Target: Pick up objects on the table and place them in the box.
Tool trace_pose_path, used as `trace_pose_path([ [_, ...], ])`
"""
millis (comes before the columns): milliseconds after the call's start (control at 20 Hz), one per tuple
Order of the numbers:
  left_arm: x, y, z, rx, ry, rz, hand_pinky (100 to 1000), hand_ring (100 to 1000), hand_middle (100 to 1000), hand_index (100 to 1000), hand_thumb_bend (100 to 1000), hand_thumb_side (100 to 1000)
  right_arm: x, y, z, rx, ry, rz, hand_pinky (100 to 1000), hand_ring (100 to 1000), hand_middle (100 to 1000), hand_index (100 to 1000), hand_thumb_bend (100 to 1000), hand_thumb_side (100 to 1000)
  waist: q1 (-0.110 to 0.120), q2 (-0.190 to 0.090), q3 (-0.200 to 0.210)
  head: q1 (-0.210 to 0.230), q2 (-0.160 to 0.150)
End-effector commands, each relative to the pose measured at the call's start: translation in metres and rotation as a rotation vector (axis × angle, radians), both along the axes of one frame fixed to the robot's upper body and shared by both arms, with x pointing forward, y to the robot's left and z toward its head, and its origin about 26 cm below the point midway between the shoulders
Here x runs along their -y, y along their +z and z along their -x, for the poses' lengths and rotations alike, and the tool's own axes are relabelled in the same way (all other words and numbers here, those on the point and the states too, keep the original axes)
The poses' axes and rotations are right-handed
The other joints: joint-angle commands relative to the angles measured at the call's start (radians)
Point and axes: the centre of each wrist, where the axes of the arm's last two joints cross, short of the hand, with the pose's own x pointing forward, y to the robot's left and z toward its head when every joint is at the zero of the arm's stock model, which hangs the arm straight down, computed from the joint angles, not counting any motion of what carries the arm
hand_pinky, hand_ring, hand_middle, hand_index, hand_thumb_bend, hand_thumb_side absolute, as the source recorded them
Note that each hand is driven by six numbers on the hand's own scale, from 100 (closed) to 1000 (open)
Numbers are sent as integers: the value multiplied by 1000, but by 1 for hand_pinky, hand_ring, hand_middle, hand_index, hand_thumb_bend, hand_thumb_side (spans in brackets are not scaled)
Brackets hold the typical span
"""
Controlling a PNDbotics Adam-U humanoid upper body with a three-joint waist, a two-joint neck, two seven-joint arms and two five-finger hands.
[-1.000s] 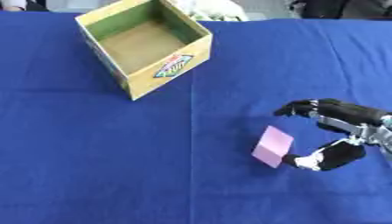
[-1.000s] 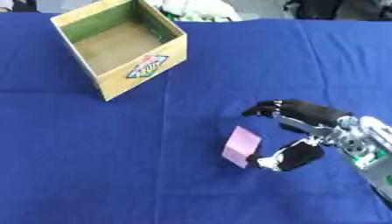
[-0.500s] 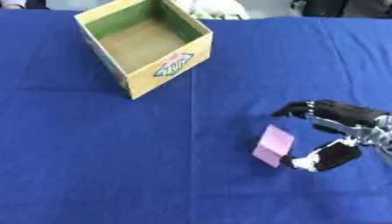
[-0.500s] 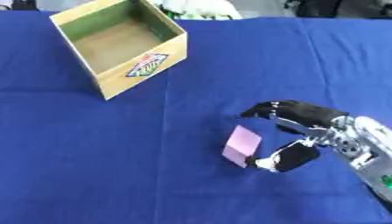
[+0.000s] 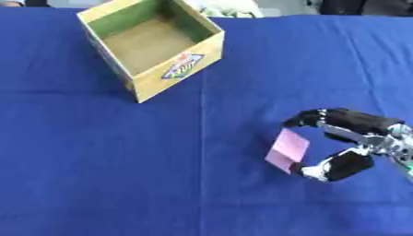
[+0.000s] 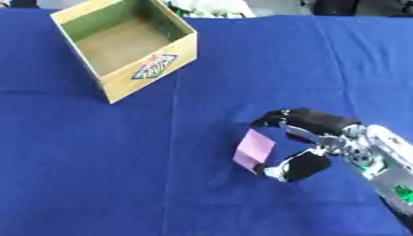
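Blue tablecloth (image 5: 97, 152), pink block (image 5: 287, 150) between right hand (image 5: 348, 138) fingers and thumb

Bright even light, soft shadows, slight overall blur.

Black hand (image 6: 310, 138), silver joints

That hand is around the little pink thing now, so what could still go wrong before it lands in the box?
The right hand meets the pink block only at its right edge, thumb low and fingers above, so the block might tip or slip out as it lifts. The cardboard box sits far off at the upper left and stands askew, so a drop near its rim could miss or nudge it.
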Motion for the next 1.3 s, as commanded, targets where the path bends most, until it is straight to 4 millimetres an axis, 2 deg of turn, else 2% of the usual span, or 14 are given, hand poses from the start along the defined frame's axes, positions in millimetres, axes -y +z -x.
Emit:
trace_pose_path([
  [50,2,7,1,22,-12,-12,702,716,705,719,467,883,-3,7,1,14,0,17,871,852,832,942,362,581,4,-11,2,-3,3],
  [200,2,7,1,22,-15,-13,702,716,706,719,464,883,-5,6,1,1,2,16,858,834,806,937,344,591,5,-10,4,-4,3],
  [450,2,7,1,20,-17,-14,702,716,706,719,462,885,-7,6,1,-12,5,8,818,774,710,900,298,585,5,-9,4,-3,4],
  [750,2,7,1,18,-17,-16,703,716,706,719,460,885,-8,7,0,18,-9,-14,783,720,644,834,218,527,5,-10,4,-2,3],
  [950,2,6,1,14,-19,-20,703,716,707,719,456,885,-8,9,-1,72,-19,-44,766,697,613,802,158,487,5,-11,2,0,4],
  [1300,2,6,1,10,-20,-25,702,716,708,719,454,885,-8,22,-6,162,-2,-117,747,668,582,768,100,492,3,-15,2,1,2],
])
